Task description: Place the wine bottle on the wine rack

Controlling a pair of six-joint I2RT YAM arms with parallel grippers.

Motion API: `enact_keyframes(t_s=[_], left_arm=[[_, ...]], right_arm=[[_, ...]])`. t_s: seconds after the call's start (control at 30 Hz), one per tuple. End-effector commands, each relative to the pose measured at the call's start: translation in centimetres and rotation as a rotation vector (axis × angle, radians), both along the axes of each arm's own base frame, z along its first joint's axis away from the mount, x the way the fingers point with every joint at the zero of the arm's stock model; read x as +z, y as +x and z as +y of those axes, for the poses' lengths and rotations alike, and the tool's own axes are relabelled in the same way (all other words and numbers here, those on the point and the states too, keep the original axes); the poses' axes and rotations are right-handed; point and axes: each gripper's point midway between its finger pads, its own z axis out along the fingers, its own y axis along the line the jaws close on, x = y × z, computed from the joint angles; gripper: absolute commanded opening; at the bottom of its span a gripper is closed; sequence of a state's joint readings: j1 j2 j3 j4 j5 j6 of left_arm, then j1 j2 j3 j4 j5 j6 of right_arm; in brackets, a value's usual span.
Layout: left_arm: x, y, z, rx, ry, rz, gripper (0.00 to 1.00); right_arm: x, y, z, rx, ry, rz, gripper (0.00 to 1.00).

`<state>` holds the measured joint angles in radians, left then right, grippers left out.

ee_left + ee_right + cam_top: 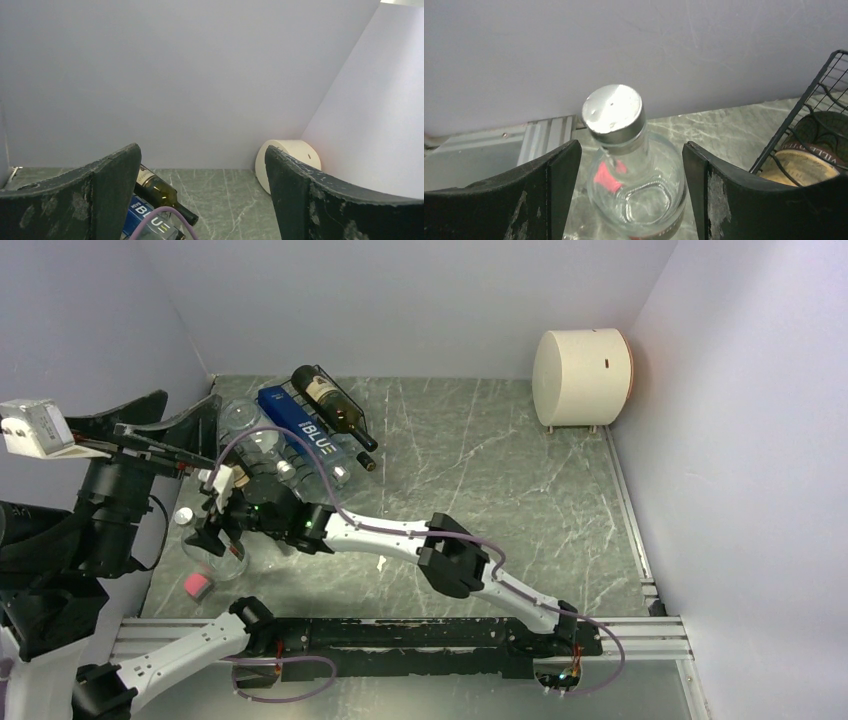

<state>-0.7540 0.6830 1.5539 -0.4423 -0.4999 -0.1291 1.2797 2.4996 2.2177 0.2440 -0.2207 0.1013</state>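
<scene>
**A:** What's the biggest thing in front of you?

**B:** The green marbled counter (500, 470), with lilac walls around it. A cream cylindrical drum (582, 377) stands at its back right corner. The black wire-mesh wine rack (819, 85) sits at the back left.

**A:** And the bottles?

**B:** A dark green glass wine bottle (335, 408) lies on the top of the rack, its neck pointing toward the middle of the counter. A blue box lettered BLUE (300, 430) lies just below it, with some clear plastic bottles (250, 435) beside that. The clear glass bottle with a silver screw cap (636, 170) is off the rack. It stands upright on the counter near the left edge.

**A:** Where are your arms?

**B:** My right arm reaches across to that clear bottle. My right fingers (549, 195) are spread, one on each side of its neck, with a gap showing on both sides, so I grip nothing. My left fingers (100, 195) are raised above the counter. They are wide apart and face the back wall with nothing between them.

**A:** Anything smaller?

**B:** A little pink block (197, 586) lies on the counter just beside the clear bottle.
</scene>
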Motion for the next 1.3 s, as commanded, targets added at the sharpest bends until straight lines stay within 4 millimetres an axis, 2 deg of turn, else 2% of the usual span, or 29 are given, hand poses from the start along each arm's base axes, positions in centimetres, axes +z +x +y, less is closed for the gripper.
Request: enact_keyframes(t_s=[0.0, 0.17, 0.3, 0.37, 0.4, 0.5, 0.57, 0.77, 0.9, 0.97, 1.13, 1.2, 1.27], left_arm=[[0.3, -1.1, 0.2, -0.038, -0.017, 0.0, 0.98], [0.2, -1.2, 0.4, -0.035, -0.01, 0.02, 0.97], [0.0, -1.1, 0.5, -0.03, -0.008, 0.035, 0.97], [-0.1, -1.1, 0.6, -0.025, -0.009, 0.037, 0.98], [-0.2, -1.1, 0.7, -0.019, -0.01, 0.038, 0.97], [-0.5, -0.8, 1.3, 0.019, -0.019, 0.062, 0.97], [-0.9, -0.7, 1.5, 0.033, -0.018, 0.076, 0.96], [-2.5, 0.3, 0.8, 0.039, -0.002, 0.112, 0.96], [-4.0, 1.3, 0.0, 0.05, 0.019, 0.15, 0.97], [-4.9, 1.9, -0.6, 0.049, 0.039, 0.169, 0.98], [-7.2, 3.5, -2.8, 0.015, 0.108, 0.23, 1.0], [-8.0, 4.0, -3.5, 0.011, 0.123, 0.252, 1.0], [-8.7, 4.5, -4.1, 0.003, 0.133, 0.268, 1.0]], right_arm=[[2.0, 0.8, 1.4, -0.032, 0.111, -0.083, 0.77], [2.0, 0.8, 2.2, -0.031, 0.159, -0.122, 0.7], [2.5, 0.5, 2.3, -0.038, 0.18, -0.158, 0.48], [3.1, 0.4, 1.9, -0.067, 0.186, -0.182, 0.42], [4.4, 0.2, 1.4, -0.08, 0.203, -0.201, 0.38], [5.6, -0.4, -0.1, -0.11, 0.211, -0.246, 0.26], [6.5, -0.6, -1.3, -0.118, 0.216, -0.252, 0.17], [7.2, -2.3, -5.8, -0.094, 0.223, -0.23, 0.01], [6.7, -3.4, -9.2, -0.077, 0.201, -0.206, 0.0], [7.6, -3.8, -11.1, -0.085, 0.203, -0.201, 0.0], [8.0, -3.7, -15.4, -0.144, 0.175, -0.203, 0.0], [7.8, -3.5, -17.0, -0.173, 0.155, -0.201, 0.0], [6.6, -3.1, -18.6, -0.211, 0.121, -0.2, 0.0]])
